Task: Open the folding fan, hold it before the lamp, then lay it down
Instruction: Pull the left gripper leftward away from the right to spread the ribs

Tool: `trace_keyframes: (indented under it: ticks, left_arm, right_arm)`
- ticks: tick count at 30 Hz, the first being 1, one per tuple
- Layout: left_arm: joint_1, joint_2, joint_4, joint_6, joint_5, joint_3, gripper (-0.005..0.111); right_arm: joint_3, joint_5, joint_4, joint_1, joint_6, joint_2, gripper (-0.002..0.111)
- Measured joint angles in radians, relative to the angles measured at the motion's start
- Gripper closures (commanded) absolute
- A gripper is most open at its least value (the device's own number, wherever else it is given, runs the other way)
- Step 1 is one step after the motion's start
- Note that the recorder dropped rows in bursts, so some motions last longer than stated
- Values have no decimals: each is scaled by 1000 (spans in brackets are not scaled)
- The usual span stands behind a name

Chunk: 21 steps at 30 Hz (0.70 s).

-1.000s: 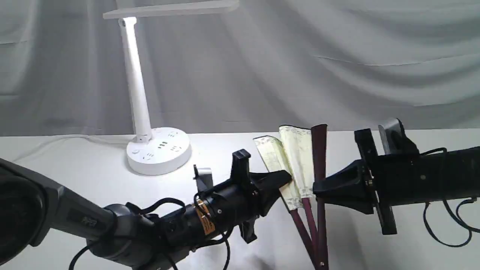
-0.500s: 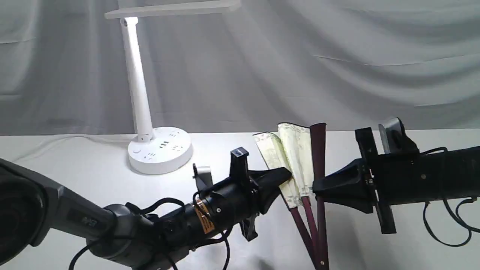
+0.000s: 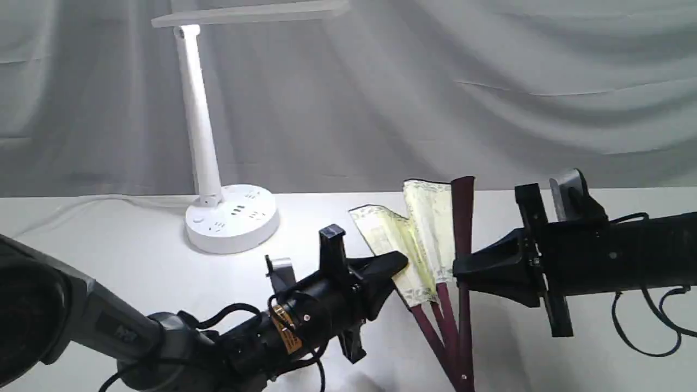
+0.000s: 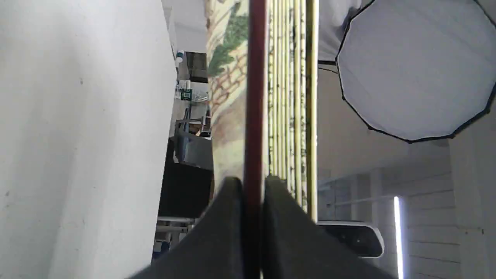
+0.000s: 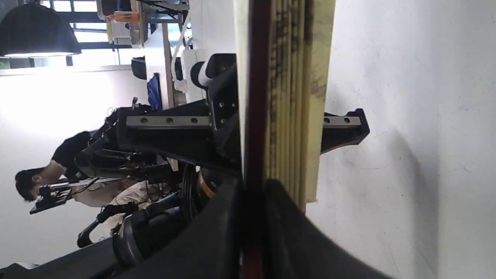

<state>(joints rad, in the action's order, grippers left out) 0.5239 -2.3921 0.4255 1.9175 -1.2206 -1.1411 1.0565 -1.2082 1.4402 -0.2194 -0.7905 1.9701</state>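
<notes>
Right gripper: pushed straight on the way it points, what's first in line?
The fan, whose maroon outer stick the right gripper pinches; just past its folds sits the left gripper, though depth is unclear.

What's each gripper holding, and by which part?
Both hold the folding fan: left gripper pinches one maroon outer guard, right gripper the other.
</notes>
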Motion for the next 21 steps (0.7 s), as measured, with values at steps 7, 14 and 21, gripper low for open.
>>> trace_keyframes:
  ticks: [7, 14, 21]
  left_arm:
    - [0, 0, -21, 0, -4, 6, 107]
    - [0, 0, -21, 20, -5, 13, 107]
    - [0, 16, -82, 32, -6, 77, 107]
  right_arm:
    - [0, 2, 19, 0, -6, 0, 108]
    - [0, 15, 21, 0, -34, 0, 108]
    - [0, 26, 25, -22, -34, 0, 108]
